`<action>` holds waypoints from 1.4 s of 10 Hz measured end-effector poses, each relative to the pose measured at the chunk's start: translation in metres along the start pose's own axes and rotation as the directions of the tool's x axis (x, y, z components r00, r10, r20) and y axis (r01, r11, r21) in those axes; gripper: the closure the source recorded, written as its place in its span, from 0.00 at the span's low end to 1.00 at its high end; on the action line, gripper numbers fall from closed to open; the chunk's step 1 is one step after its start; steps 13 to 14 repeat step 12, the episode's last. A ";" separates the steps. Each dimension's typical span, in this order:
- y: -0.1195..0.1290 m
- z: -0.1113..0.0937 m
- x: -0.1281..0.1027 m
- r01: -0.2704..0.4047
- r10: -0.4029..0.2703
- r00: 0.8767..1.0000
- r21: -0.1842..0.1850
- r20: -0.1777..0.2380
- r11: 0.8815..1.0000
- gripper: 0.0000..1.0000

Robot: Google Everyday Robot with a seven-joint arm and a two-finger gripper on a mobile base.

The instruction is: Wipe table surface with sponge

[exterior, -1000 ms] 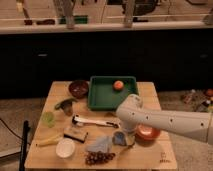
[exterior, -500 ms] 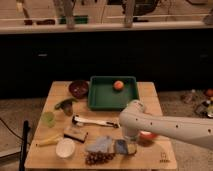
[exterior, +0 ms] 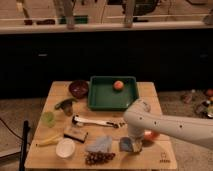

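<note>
The arm has its gripper (exterior: 131, 145) down at the near edge of the table (exterior: 150, 92), pressed over what looks like the sponge (exterior: 127, 145), a small bluish-grey block directly beneath it. Whether it is clamped on the block or only bearing down, I cannot tell. Just beside it lies a crumpled pale cloth (exterior: 99, 144), with grapes (exterior: 99, 158) nearer the table's front edge. I'd judge this the start of wiping. Next it needs a steady sideways sweep, steering clear of the cloth and grapes.
</note>
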 end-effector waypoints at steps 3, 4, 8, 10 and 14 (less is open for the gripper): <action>-0.021 -0.001 -0.005 0.002 -0.001 1.000 0.023 -0.008 1.000 0.98; -0.023 -0.001 -0.009 0.007 -0.006 1.000 0.025 -0.006 1.000 0.98; -0.016 -0.008 -0.041 0.095 -0.096 0.995 0.040 0.021 0.995 0.98; 0.000 -0.011 -0.053 0.148 -0.149 0.988 0.035 0.032 0.988 0.98; 0.015 -0.010 -0.053 0.166 -0.167 0.985 0.024 0.039 0.986 0.98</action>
